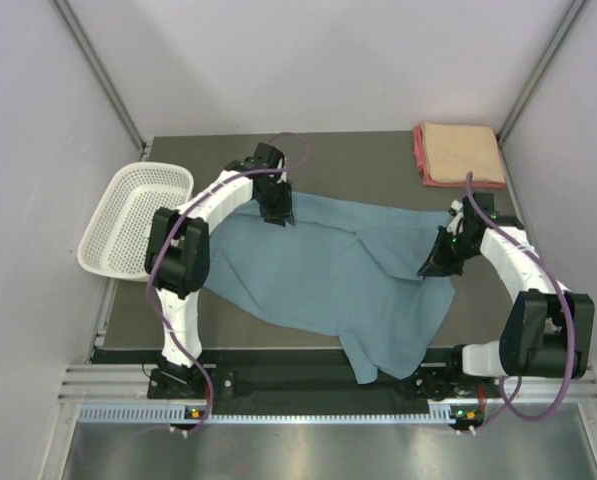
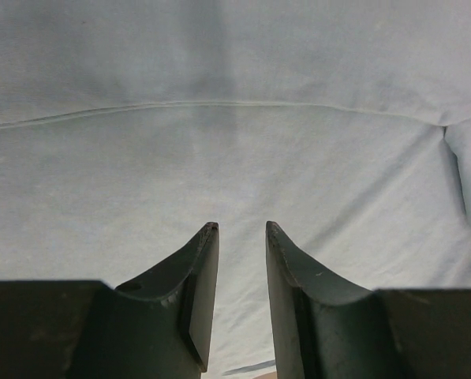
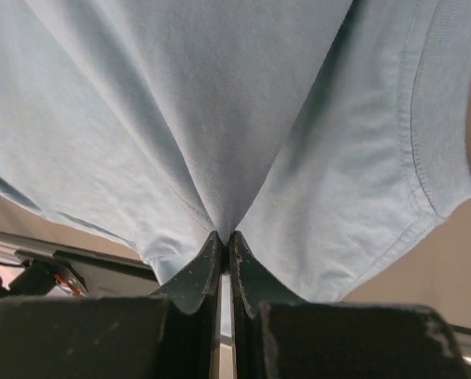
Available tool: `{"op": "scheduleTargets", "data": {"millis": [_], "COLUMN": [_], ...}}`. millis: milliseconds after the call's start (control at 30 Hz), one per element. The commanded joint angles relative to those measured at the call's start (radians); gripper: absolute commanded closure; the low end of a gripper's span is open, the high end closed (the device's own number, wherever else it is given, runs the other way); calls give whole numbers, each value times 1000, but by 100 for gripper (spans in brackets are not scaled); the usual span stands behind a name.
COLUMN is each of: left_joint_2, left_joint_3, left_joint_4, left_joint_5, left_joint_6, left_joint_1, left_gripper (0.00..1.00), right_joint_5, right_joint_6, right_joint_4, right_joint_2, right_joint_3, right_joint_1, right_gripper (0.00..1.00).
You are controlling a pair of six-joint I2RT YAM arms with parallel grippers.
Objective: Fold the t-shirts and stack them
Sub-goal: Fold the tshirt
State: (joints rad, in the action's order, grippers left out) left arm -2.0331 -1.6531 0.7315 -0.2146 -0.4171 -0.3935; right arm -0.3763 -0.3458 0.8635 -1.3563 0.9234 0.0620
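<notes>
The large dusty blue-grey t-shirt [image 1: 318, 275] lies spread and crumpled across the table, one part hanging over the near edge. My left gripper [image 1: 276, 212] is open just above its far left edge; in the left wrist view the cloth [image 2: 235, 142] fills the frame beyond the parted fingers [image 2: 206, 268]. My right gripper [image 1: 440, 262] is shut on a pinched fold of the shirt's right side [image 3: 243, 126], lifting it. A folded peach/tan t-shirt [image 1: 461, 150] lies on a folded pink-red one [image 1: 423, 172] at the far right corner.
A white plastic mesh basket [image 1: 135, 218] overhangs the table's left edge, close to the left arm. Grey walls enclose the table [image 1: 358, 160] on three sides. A metal rail [image 1: 308, 385] runs along the near edge.
</notes>
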Motion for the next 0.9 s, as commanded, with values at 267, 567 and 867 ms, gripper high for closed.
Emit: {"op": "scheduleTargets", "data": {"millis": [267,567,867], "left_joint_2": [56,37,-25], "left_joint_3": [-57,-99,-134], "left_joint_4": [23,23,42], "left_joint_5": [18,17,57], "left_joint_6": [37,34,9], "left_joint_1": [82,177,252], "left_gripper": [64,64,61], "right_joint_5": [-13,-12,53], "right_joint_6": [-33,-28,-48], "right_joint_4": [11,-50,-145], "right_joint_2": [37,-32,-151], "right_joint_3": [-86,-40,202], "right_joint_1": [9,9,44], "right_gripper": [100,69,36]}}
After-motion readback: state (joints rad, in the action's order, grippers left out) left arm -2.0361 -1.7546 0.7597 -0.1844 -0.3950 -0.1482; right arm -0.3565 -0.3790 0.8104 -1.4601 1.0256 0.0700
